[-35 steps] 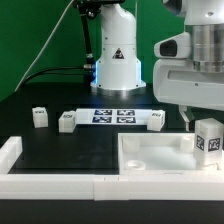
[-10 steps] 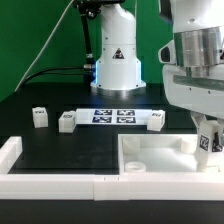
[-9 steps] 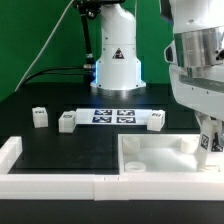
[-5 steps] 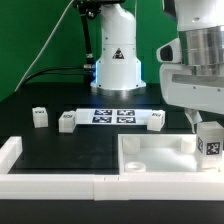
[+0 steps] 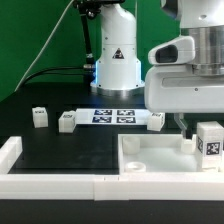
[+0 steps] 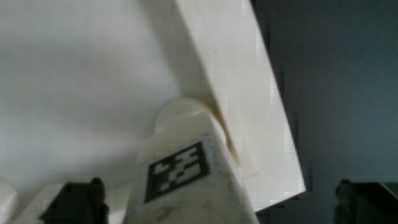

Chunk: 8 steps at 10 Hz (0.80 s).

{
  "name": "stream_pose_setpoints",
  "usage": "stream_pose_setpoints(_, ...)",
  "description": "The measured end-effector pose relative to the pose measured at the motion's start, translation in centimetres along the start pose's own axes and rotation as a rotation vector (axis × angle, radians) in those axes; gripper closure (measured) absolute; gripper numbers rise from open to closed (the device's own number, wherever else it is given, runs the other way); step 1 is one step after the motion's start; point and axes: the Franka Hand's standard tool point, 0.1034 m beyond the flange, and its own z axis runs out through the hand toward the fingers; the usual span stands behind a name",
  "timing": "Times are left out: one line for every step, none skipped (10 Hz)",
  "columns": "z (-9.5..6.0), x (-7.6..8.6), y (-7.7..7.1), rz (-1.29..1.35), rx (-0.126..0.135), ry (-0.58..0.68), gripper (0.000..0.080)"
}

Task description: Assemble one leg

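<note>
Smooth white cuboid leg (image 5: 209,140) — tagged

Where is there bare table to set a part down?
Free: the black table between the front rail and the row of blocks, exterior view's left. Crowded: exterior view's right, where the open tool hangs over the leg on the square panel.

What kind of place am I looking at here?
Most likely a robotics research lab's test bench. A white robot arm stands at the back of a black table before a green backdrop, and small white plastic blocks carry black-and-white square tags, probably for camera tracking.
</note>
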Motion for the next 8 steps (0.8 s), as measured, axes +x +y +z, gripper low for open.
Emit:
stream_pose_setpoints(-0.09, 0.12, 0.03, -0.137, -0.013, 0.004, 0.015)
stream_pose_setpoints(-0.16, 0.21, 0.02, -0.243, -0.018, 0.006, 0.015)
stream_pose_setpoints(-0.18, 0.25, 0.02, -0.309, -0.019, 0.006, 0.015)
stream_pose_setpoints(-0.18, 0.27, 0.08, -0.345, -0.019, 0.006, 0.015)
stream_pose_setpoints(-0.18, 0.27, 0.07, -0.335, -0.018, 0.006, 0.015)
stream_pose_setpoints(-0.18, 0.27, 0.07, -0.335, -0.018, 0.006, 0.024)
stream_pose_setpoints(-0.18, 0.27, 0.08, -0.335, -0.018, 0.006, 0.0424)
stream_pose_setpoints(-0.18, 0.29, 0.09, -0.335, -0.019, 0.007, 0.0424)
